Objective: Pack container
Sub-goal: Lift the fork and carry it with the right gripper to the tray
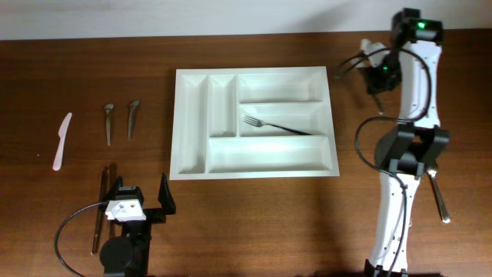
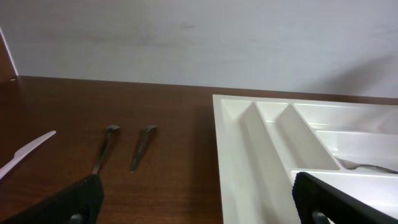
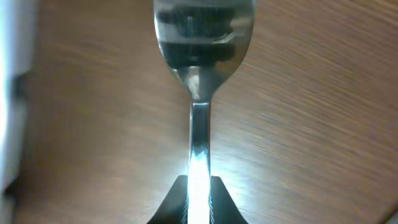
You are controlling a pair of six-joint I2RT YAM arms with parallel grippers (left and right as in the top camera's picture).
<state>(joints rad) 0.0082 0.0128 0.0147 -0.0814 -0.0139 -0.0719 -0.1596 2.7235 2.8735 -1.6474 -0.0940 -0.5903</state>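
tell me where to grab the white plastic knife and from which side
Probably best to grip the white plastic knife across its handle, the end nearer the left gripper, coming straight down from above. It lies flat on the table with bare wood on both sides, so the jaws can straddle its narrow width.

The wooden table [image 1: 254,231] bears the container [image 1: 192,131]. Left of it lie a white knife [image 1: 61,140], 2 short metal utensils [image 1: 108,121] and a long utensil [image 1: 98,219].

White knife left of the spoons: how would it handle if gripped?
The knife looks like thin white plastic, so it is probably light and bendy. It lies flat on the table, so it may slide rather than lift.
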